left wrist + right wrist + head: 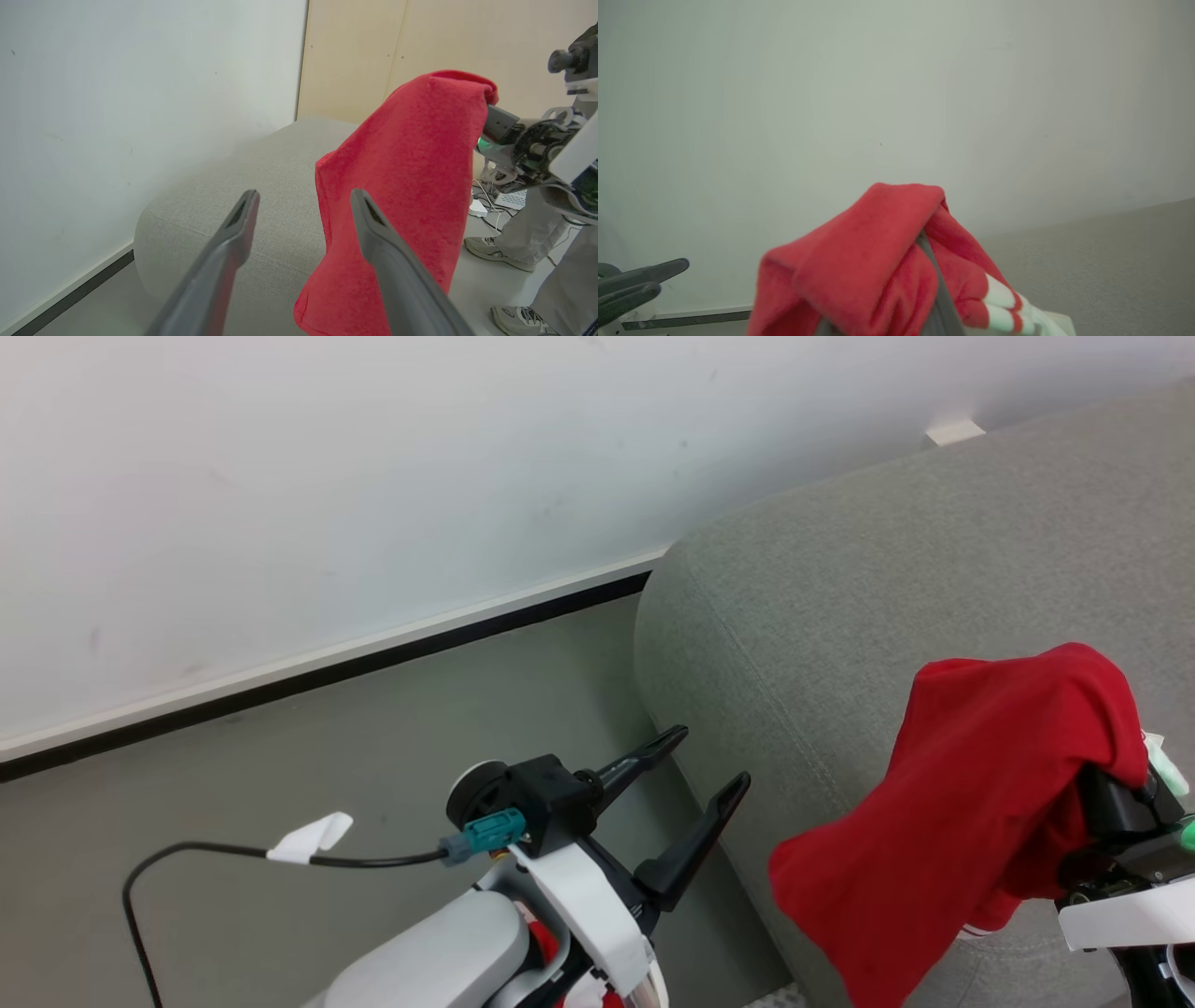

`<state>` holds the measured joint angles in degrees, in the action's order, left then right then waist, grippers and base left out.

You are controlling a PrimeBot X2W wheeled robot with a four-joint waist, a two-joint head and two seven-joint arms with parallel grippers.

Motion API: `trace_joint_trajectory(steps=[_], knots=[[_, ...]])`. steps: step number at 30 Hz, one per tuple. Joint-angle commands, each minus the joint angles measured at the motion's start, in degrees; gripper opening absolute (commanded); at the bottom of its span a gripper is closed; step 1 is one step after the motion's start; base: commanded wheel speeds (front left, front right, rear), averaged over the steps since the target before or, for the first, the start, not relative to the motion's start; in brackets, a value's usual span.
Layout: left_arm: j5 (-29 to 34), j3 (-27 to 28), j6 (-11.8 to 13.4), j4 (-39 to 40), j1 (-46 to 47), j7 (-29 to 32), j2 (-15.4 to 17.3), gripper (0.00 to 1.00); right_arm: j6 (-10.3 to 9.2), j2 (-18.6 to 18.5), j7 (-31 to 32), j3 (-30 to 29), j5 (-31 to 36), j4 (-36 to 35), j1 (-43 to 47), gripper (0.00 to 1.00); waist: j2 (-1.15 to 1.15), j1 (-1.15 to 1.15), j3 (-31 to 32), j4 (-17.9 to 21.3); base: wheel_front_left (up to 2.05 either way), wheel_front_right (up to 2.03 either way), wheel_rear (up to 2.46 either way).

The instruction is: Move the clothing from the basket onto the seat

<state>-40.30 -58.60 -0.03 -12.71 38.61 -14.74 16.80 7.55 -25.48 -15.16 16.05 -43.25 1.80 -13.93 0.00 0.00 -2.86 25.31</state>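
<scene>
White wall (280, 476) behind, grey floor (327, 756) below. Left claw (711, 756) stands apart, empty, beside the seat (887, 569). The clothing (971, 784), judged soft, light and limp, hangs over the seat edge, a bunched fold clamped in the right claw (933, 266).

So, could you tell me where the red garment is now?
Lower right in the head view, the garment hangs from the shut right gripper by the seat.

Plain white wall (327, 476), faintly scuffed, across upper left of head view. Black skirting strip (373, 660) running diagonally beneath it. Grey-green floor (327, 765) at lower left. Beige panelled wall (355, 56) top centre of left wrist view.
</scene>
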Motion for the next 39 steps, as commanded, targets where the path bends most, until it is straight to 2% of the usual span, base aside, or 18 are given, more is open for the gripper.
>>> trace_joint_trajectory(steps=[1,10,19,25,31,34,39], knots=[[0.5,0.1,-0.2,-0.2,-0.7,-0.3,0.1,1.0,-0.12,0.0,0.0,-0.4,0.4,-0.5,0.3,0.0,0.0,0.0,-0.4,0.7,0.0,0.0,0.0],[1.4,-0.1,-0.3,1.2,1.0,0.3,1.3,1.0,-0.12,0.4,0.1,-1.1,3.3,-0.6,-4.5,0.0,0.0,0.0,-4.5,0.5,0.0,0.0,0.0],[3.1,0.1,-0.9,6.0,4.9,3.1,5.2,1.0,-0.12,-0.3,1.4,-5.9,4.0,3.7,-17.2,0.0,0.0,0.0,-15.7,-4.3,0.0,0.0,0.0],[5.0,0.8,-1.5,10.0,8.1,3.6,8.0,1.0,-0.12,-3.1,3.4,-12.6,6.7,10.1,-28.4,0.0,0.0,0.0,-23.6,-9.2,0.0,0.0,0.0],[6.4,1.4,-1.9,12.5,10.3,3.1,9.2,1.0,-0.13,-6.5,5.3,-25.0,14.2,17.2,-36.8,0.0,0.0,0.0,-29.6,-14.0,0.0,0.0,0.0],[6.5,1.7,-2.1,12.7,10.9,2.9,9.6,1.0,-0.13,-5.8,6.5,-31.2,18.9,20.7,-39.8,0.0,0.0,0.0,-31.8,-16.0,0.0,0.0,0.0],[6.4,2.3,-2.3,12.5,11.8,2.1,9.9,1.0,-0.13,-5.5,11.2,-34.1,25.9,27.3,-41.7,0.0,0.0,0.0,-34.8,-18.3,0.0,0.0,0.0]])
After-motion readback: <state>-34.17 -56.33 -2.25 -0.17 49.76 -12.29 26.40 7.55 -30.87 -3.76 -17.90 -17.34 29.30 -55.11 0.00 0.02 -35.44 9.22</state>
